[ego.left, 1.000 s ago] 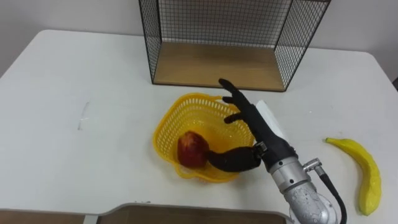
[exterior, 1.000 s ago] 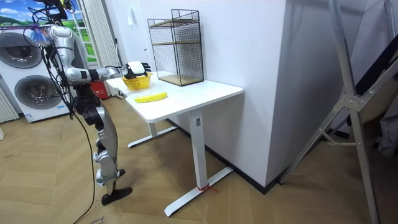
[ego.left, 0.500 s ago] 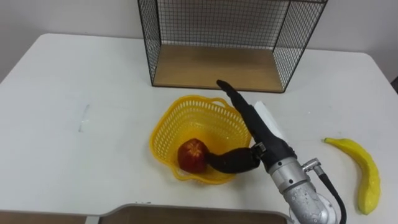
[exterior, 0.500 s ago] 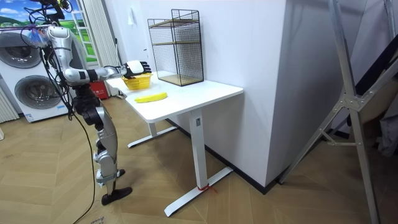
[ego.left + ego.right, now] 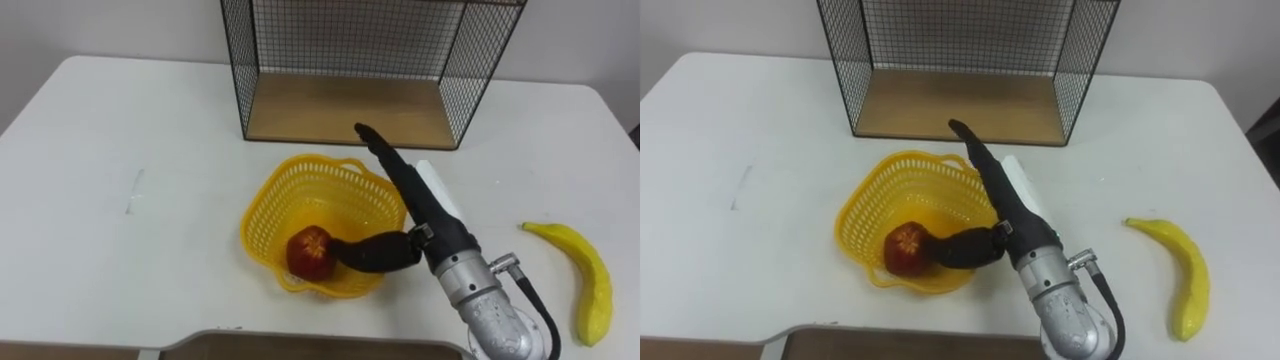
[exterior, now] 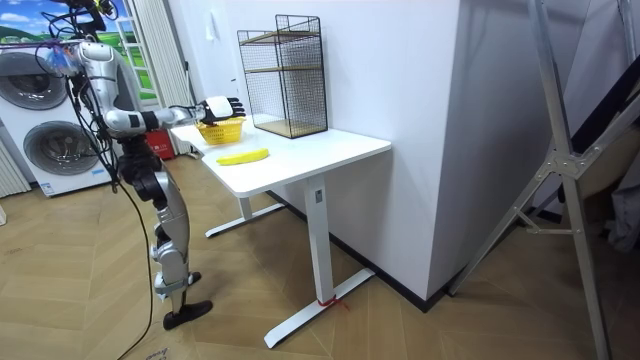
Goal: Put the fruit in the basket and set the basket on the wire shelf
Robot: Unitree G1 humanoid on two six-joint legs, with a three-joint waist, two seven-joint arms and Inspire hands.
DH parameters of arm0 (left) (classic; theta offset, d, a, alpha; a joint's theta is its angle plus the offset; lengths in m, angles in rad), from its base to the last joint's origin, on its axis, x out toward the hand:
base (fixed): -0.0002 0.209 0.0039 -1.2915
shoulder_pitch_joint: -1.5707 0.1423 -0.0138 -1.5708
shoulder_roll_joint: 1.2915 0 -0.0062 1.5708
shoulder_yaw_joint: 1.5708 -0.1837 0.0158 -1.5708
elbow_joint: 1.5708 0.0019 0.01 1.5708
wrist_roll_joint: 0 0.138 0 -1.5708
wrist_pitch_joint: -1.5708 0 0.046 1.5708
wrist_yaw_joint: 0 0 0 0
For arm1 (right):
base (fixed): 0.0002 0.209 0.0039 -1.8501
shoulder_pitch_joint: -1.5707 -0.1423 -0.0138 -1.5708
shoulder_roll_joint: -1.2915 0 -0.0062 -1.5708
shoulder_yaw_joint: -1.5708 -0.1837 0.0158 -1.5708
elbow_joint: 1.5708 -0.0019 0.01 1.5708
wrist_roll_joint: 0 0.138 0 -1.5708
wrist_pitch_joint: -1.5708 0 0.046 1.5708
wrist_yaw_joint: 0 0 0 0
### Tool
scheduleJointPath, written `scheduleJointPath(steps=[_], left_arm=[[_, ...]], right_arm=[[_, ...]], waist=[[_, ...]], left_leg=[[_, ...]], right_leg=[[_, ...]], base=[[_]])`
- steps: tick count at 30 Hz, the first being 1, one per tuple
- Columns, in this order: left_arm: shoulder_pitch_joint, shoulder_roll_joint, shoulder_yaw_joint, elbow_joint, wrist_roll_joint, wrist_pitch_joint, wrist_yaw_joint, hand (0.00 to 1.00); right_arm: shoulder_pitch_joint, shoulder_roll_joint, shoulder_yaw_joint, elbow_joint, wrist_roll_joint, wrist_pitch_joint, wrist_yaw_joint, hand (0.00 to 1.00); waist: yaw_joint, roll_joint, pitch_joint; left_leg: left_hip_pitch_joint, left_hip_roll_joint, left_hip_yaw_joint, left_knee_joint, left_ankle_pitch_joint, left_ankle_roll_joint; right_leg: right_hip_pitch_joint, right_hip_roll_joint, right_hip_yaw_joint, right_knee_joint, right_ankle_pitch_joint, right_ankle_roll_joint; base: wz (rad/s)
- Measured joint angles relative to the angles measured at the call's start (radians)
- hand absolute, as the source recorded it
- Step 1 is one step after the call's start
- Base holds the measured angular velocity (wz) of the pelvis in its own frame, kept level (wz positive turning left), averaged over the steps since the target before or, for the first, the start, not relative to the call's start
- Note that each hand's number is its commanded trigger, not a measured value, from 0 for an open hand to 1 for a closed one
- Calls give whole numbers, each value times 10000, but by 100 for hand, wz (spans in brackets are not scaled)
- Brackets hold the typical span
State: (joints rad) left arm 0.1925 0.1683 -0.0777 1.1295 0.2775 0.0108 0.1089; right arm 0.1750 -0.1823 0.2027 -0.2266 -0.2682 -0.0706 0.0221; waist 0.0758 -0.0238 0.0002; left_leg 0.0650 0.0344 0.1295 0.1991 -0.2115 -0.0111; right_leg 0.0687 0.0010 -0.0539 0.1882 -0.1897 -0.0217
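Note:
A red apple (image 5: 310,251) lies in the near part of the yellow basket (image 5: 290,199) on the white table. My right hand (image 5: 412,208) reaches over the basket's right rim, open, its fingers straight and pointing toward the wire shelf (image 5: 350,110). The thumb (image 5: 368,253) lies low in the basket, its tip against the apple. A yellow banana (image 5: 588,279) lies on the table at the far right. In the room view I stand at the table's end with the right hand (image 6: 222,106) held over the basket (image 6: 219,129).
The wire shelf (image 5: 955,105) has a wooden floor and stands at the back of the table (image 5: 120,240), just behind the basket. A washing machine (image 6: 50,150) stands behind me in the room view.
The apple has settled lower into the basket. My right hand's fingers have straightened and drawn together, and the hand has hardly moved.

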Motion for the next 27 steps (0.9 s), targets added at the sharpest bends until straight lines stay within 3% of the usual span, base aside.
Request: scheduleJointPath(steps=[2, 6, 14, 19, 27], left_arm=[[52, 0, 37, 122, -4, -141, 80, 0], [325, 0, 51, 114, 3, -271, 174, 0], [481, 6, 531, 107, 179, -460, 191, 0], [627, 22, 570, 86, 87, -436, 287, 0], [832, -5, 1343, 72, 193, -64, 280, 0]], right_arm=[[-22, 57, -364, -414, 401, -80, -248, 0], [-210, 140, -1222, -856, 1201, -703, -1101, 0], [-210, 74, -2216, -993, 1091, -1155, -2833, 0], [-183, -180, -2421, -612, 1190, -1166, -3968, 0], [73, -408, -3448, 987, 1218, -894, -5374, 0]], waist=[[-35, 14, 9], [-267, 20, 17], [-477, 90, 54], [-580, 0, 23], [-715, -89, -19]], left_leg=[[7, 0, 2, 25, 0, 0], [15, 2, 17, 34, -2, -1], [15, 6, 93, -32, -1, -2], [161, 2, 205, -114, 0, 0], [183, -3, 244, -119, 0, 0]], right_leg=[[11, 2, -9, 0, 0, 0], [12, 3, -4, -17, -1, 0], [-8, 17, 82, -33, 0, 0], [14, 24, 208, -55, 0, 4], [-6, 16, 243, -49, -11, 17]], base=[[0], [0], [-2], [-8], [0]])
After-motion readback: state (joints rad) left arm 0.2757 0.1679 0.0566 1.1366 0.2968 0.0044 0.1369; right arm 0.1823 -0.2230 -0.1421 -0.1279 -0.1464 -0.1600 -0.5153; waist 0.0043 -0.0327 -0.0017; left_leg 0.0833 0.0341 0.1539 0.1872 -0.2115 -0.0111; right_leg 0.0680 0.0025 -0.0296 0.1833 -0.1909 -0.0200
